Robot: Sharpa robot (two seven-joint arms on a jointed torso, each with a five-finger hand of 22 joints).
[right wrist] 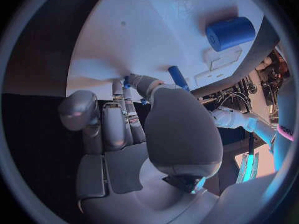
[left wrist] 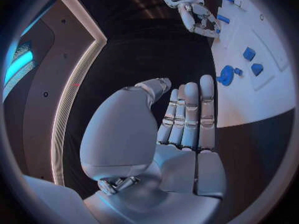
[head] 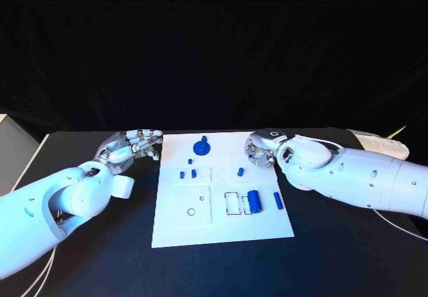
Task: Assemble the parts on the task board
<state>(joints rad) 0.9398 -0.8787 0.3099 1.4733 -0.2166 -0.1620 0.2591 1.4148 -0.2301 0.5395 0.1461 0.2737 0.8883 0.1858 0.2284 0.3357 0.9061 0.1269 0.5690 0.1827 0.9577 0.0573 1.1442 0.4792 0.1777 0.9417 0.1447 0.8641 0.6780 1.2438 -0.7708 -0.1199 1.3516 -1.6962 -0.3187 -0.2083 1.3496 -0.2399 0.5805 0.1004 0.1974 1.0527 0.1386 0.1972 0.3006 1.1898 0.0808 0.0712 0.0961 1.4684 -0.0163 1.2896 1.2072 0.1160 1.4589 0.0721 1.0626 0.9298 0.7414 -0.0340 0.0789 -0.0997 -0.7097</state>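
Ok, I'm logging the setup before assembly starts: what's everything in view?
Table: one, black, under everything.
Board: one, white, mid-table.
Parts: about seven, blue, on the board; round part at the far end, cylinder near right.
Box: one, white, at the table's left edge.
Left hand: silver, empty, beside the board's far left corner.
Right hand: silver, at the board's far right corner; grip unclear.

Head cam looks down on table, board (head: pixel 223 210) central, both arms entering. Wrist cams sit close behind each palm, facing along fingers. All three share the board (left wrist: pixel 261 92) (right wrist: pixel 162 40); left wrist also catches right hand (left wrist: pixel 193 10).
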